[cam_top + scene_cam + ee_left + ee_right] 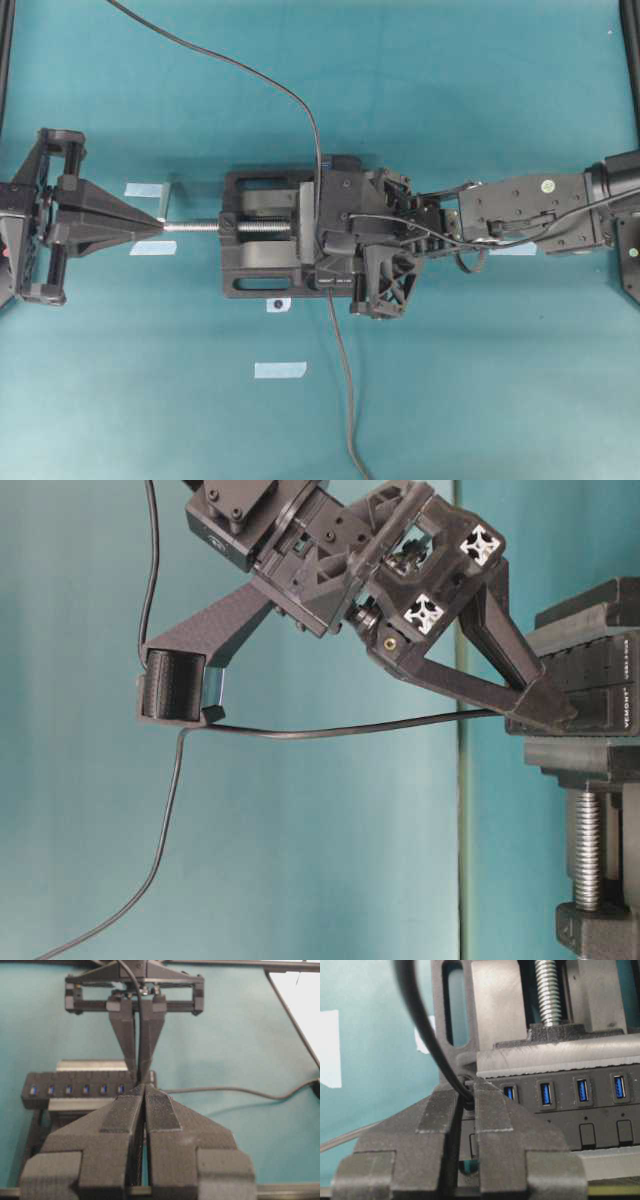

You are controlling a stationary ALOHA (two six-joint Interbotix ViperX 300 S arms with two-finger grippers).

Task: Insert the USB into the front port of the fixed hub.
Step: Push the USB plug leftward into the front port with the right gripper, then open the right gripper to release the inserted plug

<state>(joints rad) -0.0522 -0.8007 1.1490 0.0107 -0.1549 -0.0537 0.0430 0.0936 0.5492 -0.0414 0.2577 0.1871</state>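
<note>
Hub (322, 232) clamped in vise (262, 232), long axis crosswise overhead; right gripper (335, 240) directly over it. Right wrist: gripper pinched narrow on USB (467, 1102), at hub's end port. Left gripper (144, 1091) closed, empty, well left of hub.

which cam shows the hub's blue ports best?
Right wrist view: the fixed hub fills the frame, blue ports sharp, the right tool shut at its end. Left wrist shows them small and distant. Overhead hides the hub under the arm; table-level shows only its edge.
</note>
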